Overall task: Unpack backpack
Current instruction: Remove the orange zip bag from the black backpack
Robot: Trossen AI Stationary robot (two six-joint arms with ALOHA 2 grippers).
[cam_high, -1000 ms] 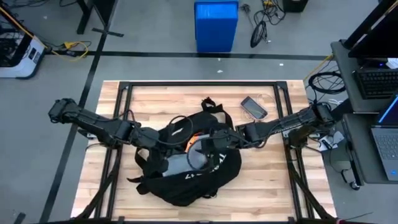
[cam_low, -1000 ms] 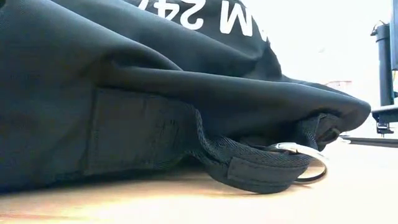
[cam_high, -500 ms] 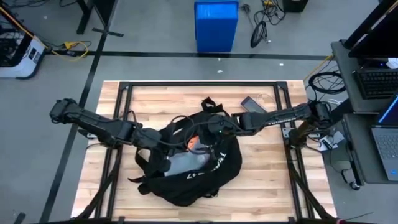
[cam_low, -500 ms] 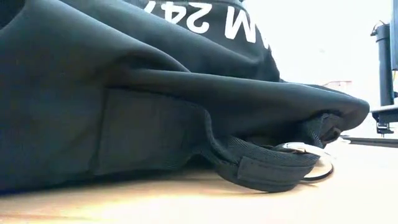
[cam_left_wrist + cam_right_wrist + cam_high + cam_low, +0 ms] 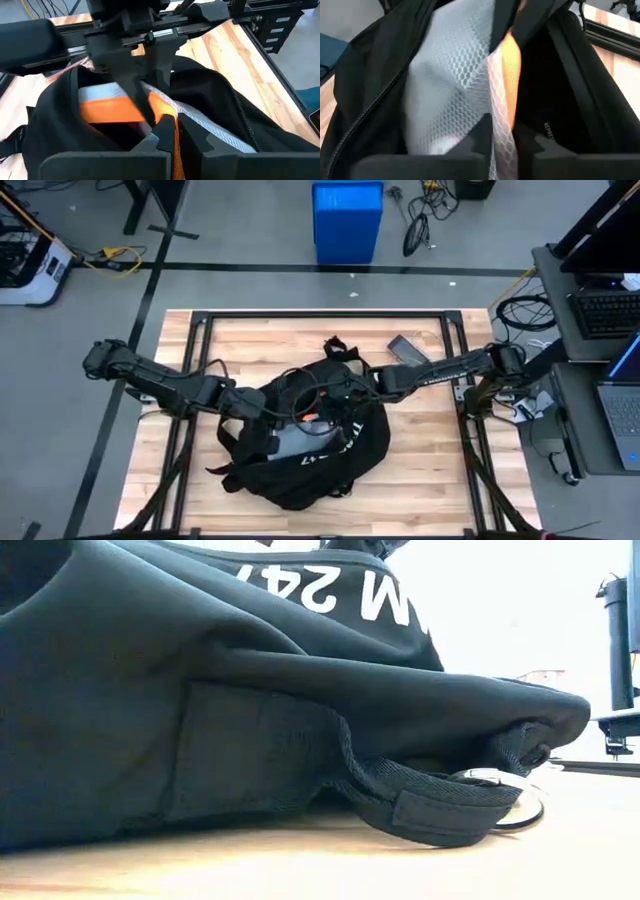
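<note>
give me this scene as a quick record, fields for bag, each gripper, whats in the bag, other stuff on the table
backpack: black backpack lying on the wooden table, main opening unzipped
left gripper: left gripper at the opening, shut on the orange-edged mesh lining
right gripper: right gripper in the opening from the other side, shut on white mesh lining
contents: only mesh and an orange strip show
other: dark phone-like slab on the table beyond the bag

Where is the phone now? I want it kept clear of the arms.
In the high view the phone lies on the table far of the backpack, right of centre, partly under the right arm.
</note>
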